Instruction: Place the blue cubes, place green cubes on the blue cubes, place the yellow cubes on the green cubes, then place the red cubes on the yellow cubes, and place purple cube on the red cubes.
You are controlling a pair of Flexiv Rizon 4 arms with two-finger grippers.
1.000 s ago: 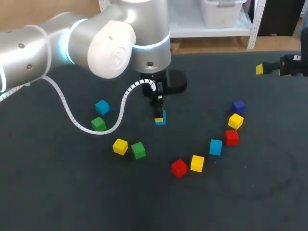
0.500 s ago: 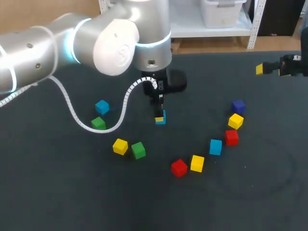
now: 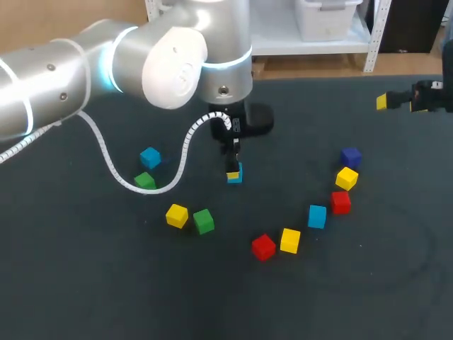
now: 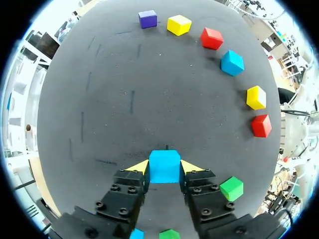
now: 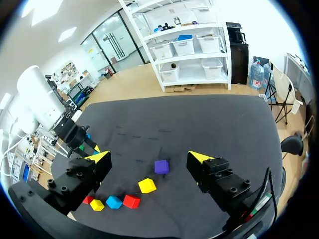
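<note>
My left gripper [image 3: 233, 172] stands near the table's middle, shut on a blue cube [image 4: 164, 166] held low over the dark cloth; both yellow fingertips [image 4: 137, 167] press its sides. Two more blue cubes lie apart, one [image 3: 150, 157] at the left and one [image 3: 317, 216] at the right. Green cubes [image 3: 145, 181] [image 3: 204, 221] and a yellow cube [image 3: 177, 215] sit left of centre. Toward the right lie red cubes [image 3: 263, 247] [image 3: 341, 202], yellow cubes [image 3: 290, 241] [image 3: 347, 178] and the purple cube [image 3: 350, 156]. My right gripper [image 5: 149, 158] hovers open at the far right edge, holding nothing.
The dark table cloth [image 3: 85, 283] has wide free room along the front and at the far right. My left arm's white cable [image 3: 106, 170] loops down close to the left blue and green cubes.
The left arm's upper links have shifted slightly to the right; its gripper and the blue cube have barely moved. The right arm has kept still.
</note>
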